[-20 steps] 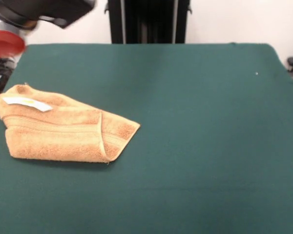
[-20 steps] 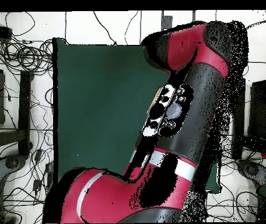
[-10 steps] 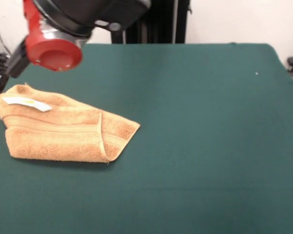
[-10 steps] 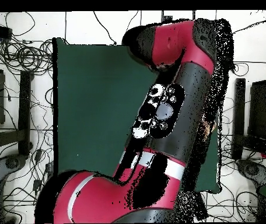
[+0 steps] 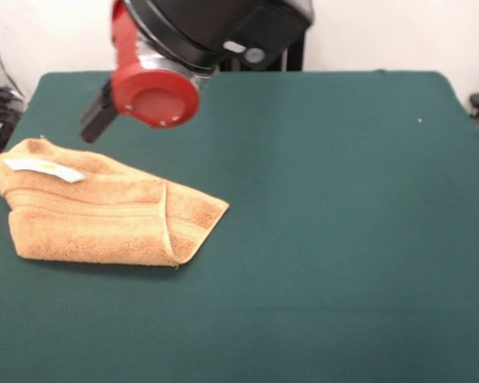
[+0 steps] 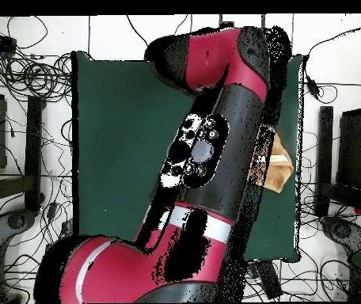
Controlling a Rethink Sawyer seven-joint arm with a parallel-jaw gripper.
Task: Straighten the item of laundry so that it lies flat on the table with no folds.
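The orange-tan towel (image 5: 96,211) lies folded over itself at the left of the dark green table (image 5: 343,199), with a white tag (image 5: 44,167) on its far left part and a hem edge running across its right fold. The arm's red round cap (image 5: 156,96) and black body hang above the table just beyond the towel. A dark part that seems to be my gripper (image 5: 98,121) juts out at the cap's lower left, above the towel's far edge and clear of it. In the overhead view the arm (image 6: 207,150) hides most of the towel; only a strip of towel (image 6: 277,170) shows at the table's right edge.
The pedestal's black column (image 5: 295,56) stands behind the table's far edge. Cables and stands (image 6: 25,79) lie on the floor round the table. The table's green cover (image 6: 128,134) shows bare at the left of the overhead view.
The arm has swung in from the front view's upper left toward the middle and come lower. In the overhead view it moved left and uncovered a strip of towel. The towel has not moved.
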